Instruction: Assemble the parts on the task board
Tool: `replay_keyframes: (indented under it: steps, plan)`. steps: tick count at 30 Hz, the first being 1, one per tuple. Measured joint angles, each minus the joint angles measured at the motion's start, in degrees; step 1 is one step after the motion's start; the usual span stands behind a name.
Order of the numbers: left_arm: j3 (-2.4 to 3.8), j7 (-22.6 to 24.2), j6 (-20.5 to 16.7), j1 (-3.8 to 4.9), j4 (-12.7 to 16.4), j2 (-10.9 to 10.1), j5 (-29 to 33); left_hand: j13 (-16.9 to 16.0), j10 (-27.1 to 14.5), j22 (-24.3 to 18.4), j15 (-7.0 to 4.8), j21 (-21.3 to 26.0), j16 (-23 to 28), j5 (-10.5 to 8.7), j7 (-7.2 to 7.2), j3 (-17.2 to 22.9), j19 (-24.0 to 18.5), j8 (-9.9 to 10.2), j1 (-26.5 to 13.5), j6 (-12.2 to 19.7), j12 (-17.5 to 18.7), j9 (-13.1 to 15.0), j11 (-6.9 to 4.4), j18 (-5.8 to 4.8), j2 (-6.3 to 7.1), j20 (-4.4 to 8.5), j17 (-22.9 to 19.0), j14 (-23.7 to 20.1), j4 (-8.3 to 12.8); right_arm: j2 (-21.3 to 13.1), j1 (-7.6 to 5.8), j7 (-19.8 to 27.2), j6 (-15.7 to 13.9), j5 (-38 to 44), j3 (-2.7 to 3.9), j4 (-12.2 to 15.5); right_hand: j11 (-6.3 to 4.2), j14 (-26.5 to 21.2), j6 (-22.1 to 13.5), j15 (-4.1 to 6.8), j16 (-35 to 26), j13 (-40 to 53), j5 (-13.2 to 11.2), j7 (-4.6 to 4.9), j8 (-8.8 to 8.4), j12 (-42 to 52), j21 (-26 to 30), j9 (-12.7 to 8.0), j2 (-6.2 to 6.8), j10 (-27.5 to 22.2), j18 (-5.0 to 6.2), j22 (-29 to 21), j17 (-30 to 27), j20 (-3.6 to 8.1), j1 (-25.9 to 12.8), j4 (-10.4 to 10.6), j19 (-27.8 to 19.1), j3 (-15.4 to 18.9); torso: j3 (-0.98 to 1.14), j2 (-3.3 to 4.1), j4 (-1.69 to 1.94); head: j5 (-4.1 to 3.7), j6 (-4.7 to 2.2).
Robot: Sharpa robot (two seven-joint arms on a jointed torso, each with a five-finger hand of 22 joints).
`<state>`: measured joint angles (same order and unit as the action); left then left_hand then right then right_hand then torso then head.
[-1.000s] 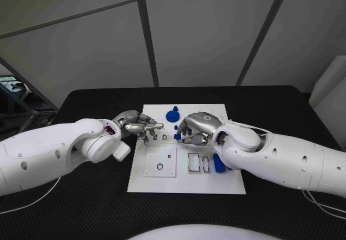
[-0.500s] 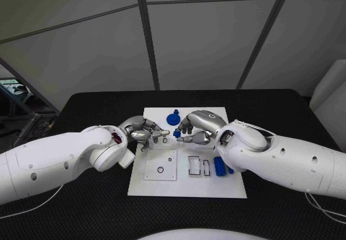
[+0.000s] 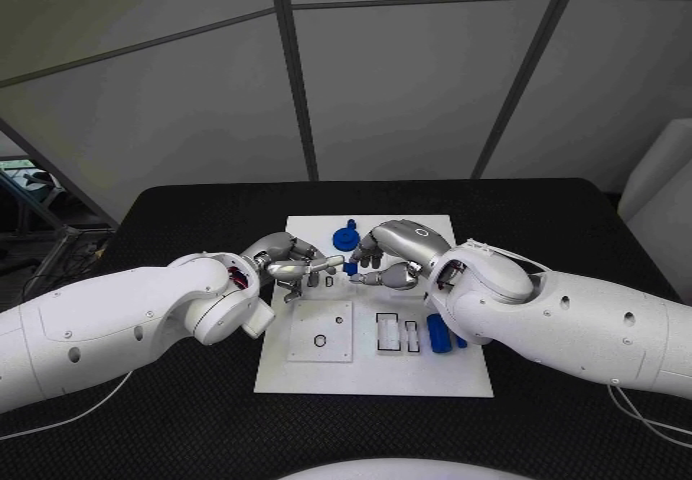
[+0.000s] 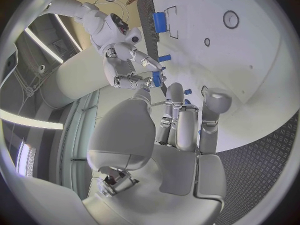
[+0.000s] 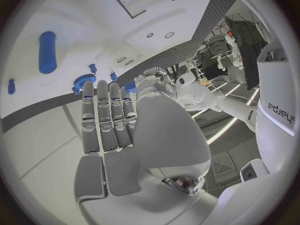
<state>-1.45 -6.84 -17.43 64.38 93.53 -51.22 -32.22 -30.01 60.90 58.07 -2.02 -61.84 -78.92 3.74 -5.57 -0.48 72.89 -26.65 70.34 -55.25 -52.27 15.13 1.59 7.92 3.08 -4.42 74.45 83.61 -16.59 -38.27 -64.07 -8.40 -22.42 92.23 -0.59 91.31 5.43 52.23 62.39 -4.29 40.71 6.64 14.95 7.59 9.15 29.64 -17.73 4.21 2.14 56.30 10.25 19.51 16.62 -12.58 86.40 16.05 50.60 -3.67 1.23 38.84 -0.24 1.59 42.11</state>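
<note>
My left silver hand (image 3: 293, 267) sits over the far-left part of the white rectangular task board (image 3: 374, 370) in the head view, fingers stretched rightward towards my right silver hand (image 3: 387, 258), which hovers just beside it over the board's far middle; a small blue peg (image 3: 352, 268) shows between the two, pinched at the right hand's fingertips as far as I can tell. Behind them a round blue gear-like part (image 3: 345, 237) stands on the board's far edge, and a blue cylinder (image 3: 437, 332) lies on the board's right side, beside the rectangular slots (image 3: 389, 331). A raised white square plate with a ring-shaped hole (image 3: 322, 331) lies on the near-left part. From the left wrist, my left hand's fingers (image 4: 178, 120) lie side by side and extended, holding nothing I can see, with the right hand (image 4: 134, 70) beyond them gripping the small blue peg (image 4: 156, 78). From the right wrist, my fingers (image 5: 106, 116) lie straight and close together, the blue cylinder (image 5: 47, 52) well apart from them on the board.
</note>
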Motion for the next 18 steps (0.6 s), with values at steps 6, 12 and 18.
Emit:
replay_keyframes:
  steps: [6,12,18]
  plan:
    - [0.0,-0.1,0.1,0.0,0.0,0.2,0.5,-0.2,0.4,1.3,-0.03,-1.1,-0.8,0.2,0.36,0.3,0.7,-0.5,0.0,-0.4,-0.4,0.0,-0.36,0.0,0.0,0.26,0.5,0.0,0.3,0.0,-0.02,0.0,-0.1,0.3,0.0,0.4,0.0,0.0,0.0,0.0,0.0,0.0,0.2,-0.03,0.17,0.0,0.0,0.0,0.22,0.0,0.0,0.1,0.0,0.0,-0.1,-0.2,0.0,-0.2,0.02,0.0,0.03,-0.01,0.25]
    - [0.0,-0.5,0.5,0.0,-0.1,0.4,0.7,-0.4,0.6,2.6,-0.25,-2.1,-1.8,0.23,0.67,2.4,1.0,-0.9,1.5,-0.7,-0.8,-0.1,-0.61,0.0,-0.27,0.62,0.5,0.2,1.2,-0.2,-0.02,0.0,-0.5,0.5,0.0,0.8,0.0,0.0,-0.1,0.0,0.0,0.0,0.7,0.04,0.17,0.0,0.0,0.0,0.47,0.0,0.0,0.1,-0.1,0.2,-0.3,-0.1,-0.2,-0.5,0.04,0.0,0.03,0.03,0.33]
    - [0.01,-1.0,1.0,0.0,-0.3,0.6,0.9,-0.5,0.8,3.0,-0.25,-2.2,-1.8,0.23,0.87,2.8,1.0,-0.9,2.1,-0.9,-1.0,-0.1,-0.77,0.0,0.15,0.62,0.5,0.2,1.5,-0.2,-0.02,0.1,-0.9,0.7,0.0,0.9,0.0,0.0,-0.1,0.0,0.0,0.0,0.7,0.04,0.16,0.0,0.0,0.0,0.65,0.0,0.0,0.1,-0.2,0.21,-0.1,-0.1,-0.2,-0.5,0.04,0.0,0.03,0.0,0.43]
